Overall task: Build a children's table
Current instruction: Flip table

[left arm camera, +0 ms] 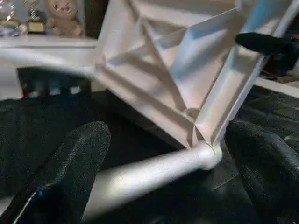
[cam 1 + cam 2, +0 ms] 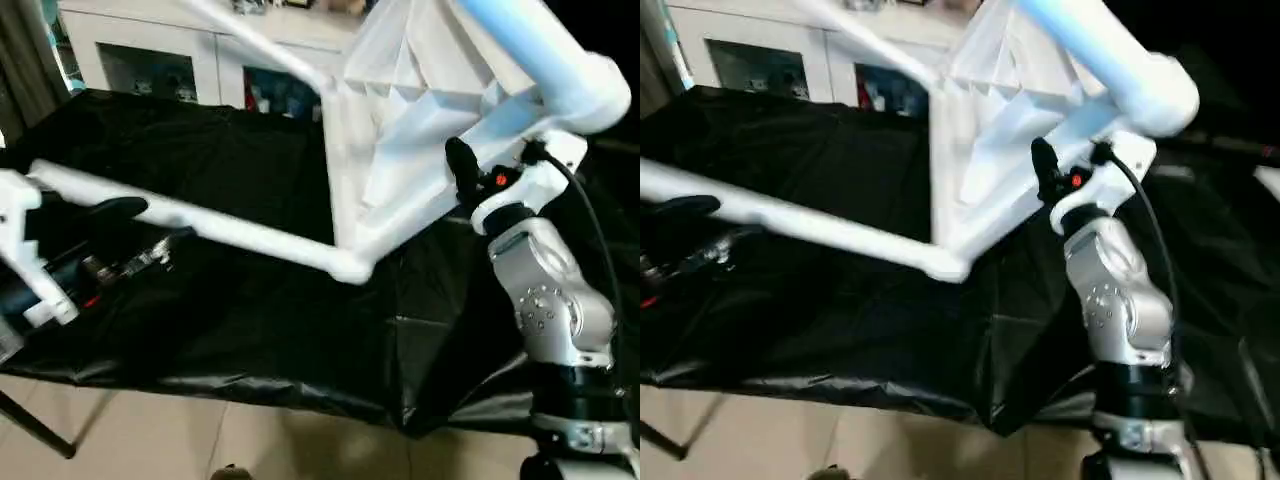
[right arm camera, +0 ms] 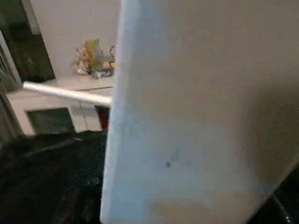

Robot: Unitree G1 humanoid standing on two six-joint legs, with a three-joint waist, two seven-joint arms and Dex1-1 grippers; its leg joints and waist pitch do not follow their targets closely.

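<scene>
Tabletop [image 2: 420, 130] stands tilted over the black cloth [image 2: 230, 330], our right gripper [image 2: 470, 175] pinching its edge; our left gripper [image 1: 163, 168], fingers spread just short of the lower leg [image 2: 230, 232], should push straight along the socket [image 2: 350, 266] axis.

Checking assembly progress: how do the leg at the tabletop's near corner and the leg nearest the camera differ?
Near-corner leg lies low over the black cloth, just beyond the left gripper's fingers; the nearest leg rises steeply at the upper right. Both are white tubes on the tilted tabletop.
</scene>
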